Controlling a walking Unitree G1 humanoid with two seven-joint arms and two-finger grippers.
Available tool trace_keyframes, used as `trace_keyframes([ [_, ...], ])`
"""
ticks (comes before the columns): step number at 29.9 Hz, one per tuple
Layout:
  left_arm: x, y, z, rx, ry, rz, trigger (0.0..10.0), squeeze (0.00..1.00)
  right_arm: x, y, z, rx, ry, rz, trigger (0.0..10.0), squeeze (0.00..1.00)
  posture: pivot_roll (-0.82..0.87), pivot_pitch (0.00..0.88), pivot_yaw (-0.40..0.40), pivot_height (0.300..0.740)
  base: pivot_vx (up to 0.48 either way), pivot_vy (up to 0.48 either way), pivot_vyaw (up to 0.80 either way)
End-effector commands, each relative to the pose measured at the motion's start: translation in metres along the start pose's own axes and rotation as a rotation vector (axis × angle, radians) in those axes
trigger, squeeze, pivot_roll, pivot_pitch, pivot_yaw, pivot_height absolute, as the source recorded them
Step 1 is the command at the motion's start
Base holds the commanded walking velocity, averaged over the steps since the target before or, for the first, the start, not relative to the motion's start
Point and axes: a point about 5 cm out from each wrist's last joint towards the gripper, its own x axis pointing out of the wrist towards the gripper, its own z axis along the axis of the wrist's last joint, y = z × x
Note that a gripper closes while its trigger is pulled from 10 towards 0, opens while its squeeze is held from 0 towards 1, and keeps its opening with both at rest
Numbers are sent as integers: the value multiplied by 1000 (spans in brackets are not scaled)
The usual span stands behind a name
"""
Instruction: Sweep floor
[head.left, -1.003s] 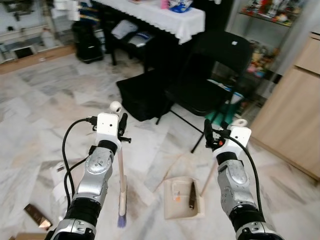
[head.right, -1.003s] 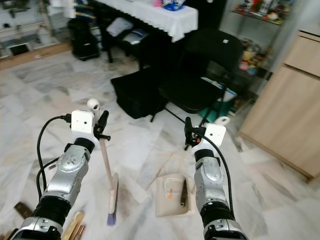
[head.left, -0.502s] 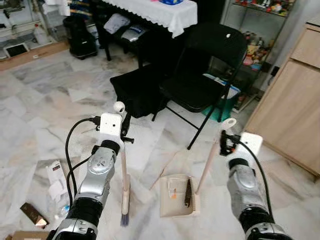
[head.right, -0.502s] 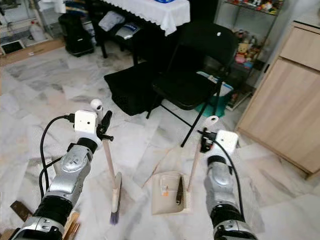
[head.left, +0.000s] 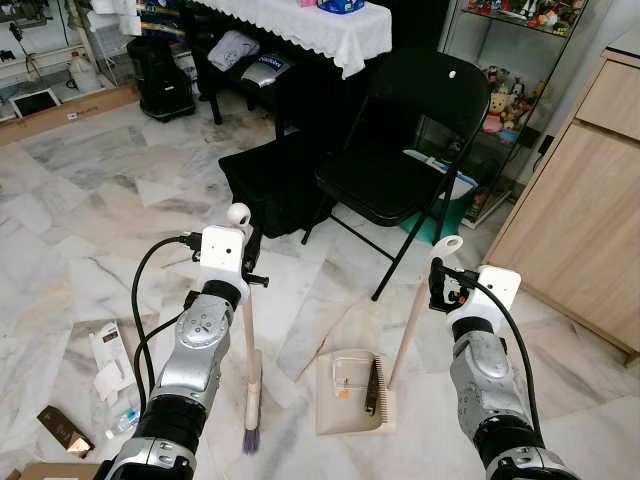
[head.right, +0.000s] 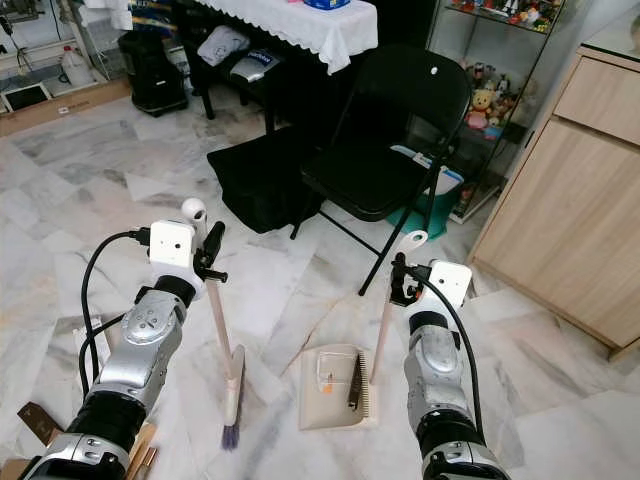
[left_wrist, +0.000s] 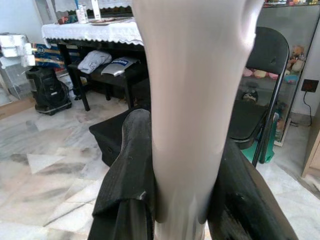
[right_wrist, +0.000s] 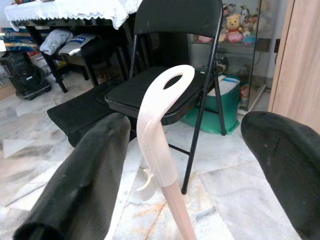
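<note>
- Folding chair (head.left: 400, 150) stands near, beyond the dustpan (head.left: 352, 392) on the floor (head.left: 90, 190); a wide swing risks striking it.
- Right tool (right_wrist: 165, 165) gapes released around the dustpan handle (head.left: 418, 310), which could topple.
- Left tool (head.left: 246, 262) clenches the broom (head.left: 250, 380), bristles on the floor.

1 broom (head.left: 249, 345), 1 dustpan (head.left: 352, 391), 1 folding chair (head.left: 405, 135), 2 grippers: left gripper (head.left: 245, 252), right gripper (head.left: 437, 282); 1 table (head.left: 320, 25).
</note>
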Motion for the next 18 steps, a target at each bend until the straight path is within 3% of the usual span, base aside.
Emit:
trace_keyframes([
  [1,3,0,9,21,-38,-8,10000,0,2,-1,3,-12,-13,0,10000,153,-16,56,15,740,0,0,0],
  [2,3,0,9,22,-38,-8,10000,0,2,-1,4,-13,-13,0,10000,0,-16,56,15,740,262,0,0],
  [18,3,0,9,23,-39,-8,10000,0,2,-1,4,-10,-17,18,10000,0,-15,57,11,740,351,0,0],
])
